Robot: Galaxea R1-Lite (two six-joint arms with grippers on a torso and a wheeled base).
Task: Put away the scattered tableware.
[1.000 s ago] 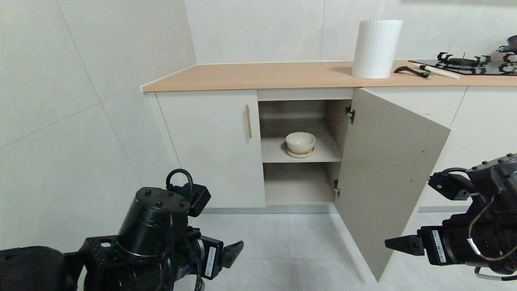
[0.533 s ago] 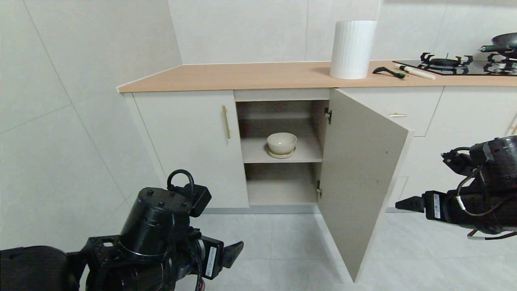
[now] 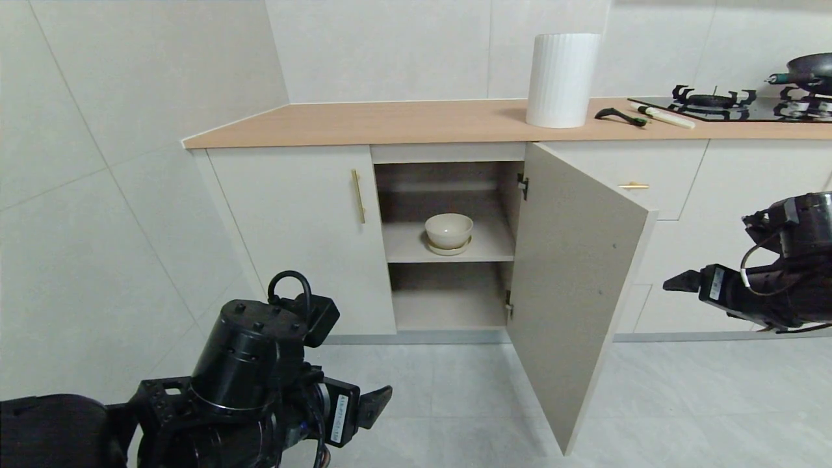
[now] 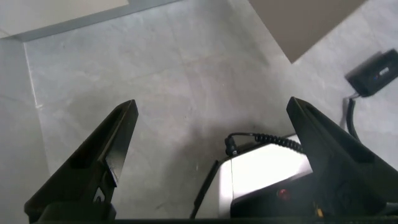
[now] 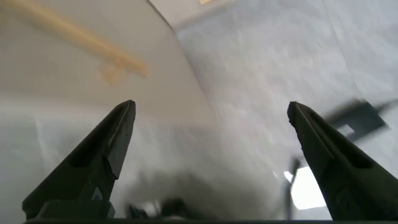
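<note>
The long wooden desk (image 3: 390,123) runs across the head view from 10 to 2 o'clock. Below it the cupboard (image 3: 448,169) stands open, its door (image 3: 572,286) swung out toward 4 o'clock. A tall white ribbed vase (image 3: 562,78) sits on the desk at 1 o'clock. The left claw (image 4: 211,109) hangs low at 7 o'clock over the floor, spread wide and holding nothing. The right claw (image 5: 210,109) is at 3 o'clock, just beyond the door's outer face, also spread wide and bare. The bowl (image 3: 448,229) rests on a saucer (image 3: 448,249) on the middle shelf, close to centre. A dark peeler (image 3: 617,116) and a pale utensil (image 3: 663,117) lie on the desk near 2 o'clock. With the bowl and saucer shelved, the step in hand looks like shutting the door. For that, the right claw should press the outer face near the free edge, far from the hinges. It should follow the door's arc, ease off before the frame so the bowl does not rattle, and keep its fingers clear of the gap.
</note>
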